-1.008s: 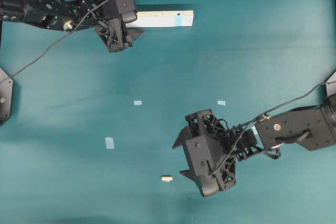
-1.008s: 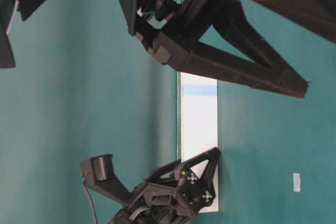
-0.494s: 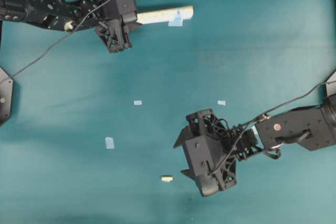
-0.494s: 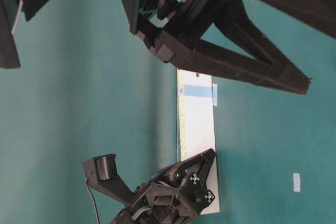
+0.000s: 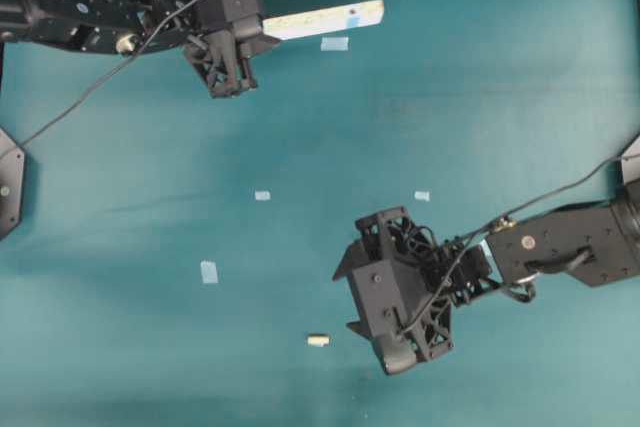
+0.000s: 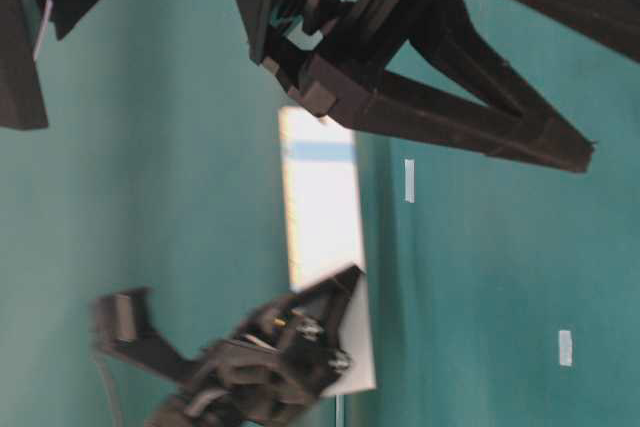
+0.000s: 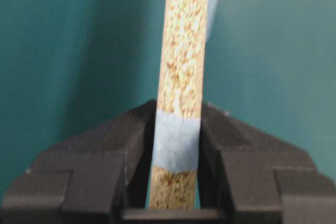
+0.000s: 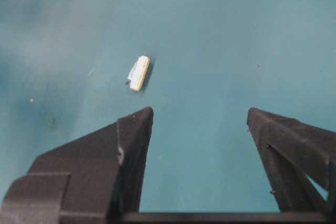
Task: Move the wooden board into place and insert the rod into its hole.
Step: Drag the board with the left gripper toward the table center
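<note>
The wooden board [image 5: 325, 19] is a long pale strip at the back of the table. It is tilted, with its far end pointing right. My left gripper [image 5: 264, 31] is shut on its left end. In the left wrist view both fingers press the board's [image 7: 181, 51] speckled sides at a pale blue patch [image 7: 177, 142]. The rod [image 5: 318, 341], a tiny cream peg, lies on the teal mat near the front. My right gripper [image 5: 342, 299] hovers open just right of it. In the right wrist view the rod [image 8: 139, 73] lies ahead of the left fingertip, outside the open jaws [image 8: 199, 113].
Pale blue tape squares lie flat on the mat: one under the board's far end [image 5: 335, 44], two mid-table [image 5: 262, 195] [image 5: 422, 196], one lower left [image 5: 208, 272]. The left arm stretches along the back edge, and the right arm comes in from the right.
My left gripper closed on the board's end and raised it, swinging it to a tilt. A tape square stayed on the mat. The right arm held still.
</note>
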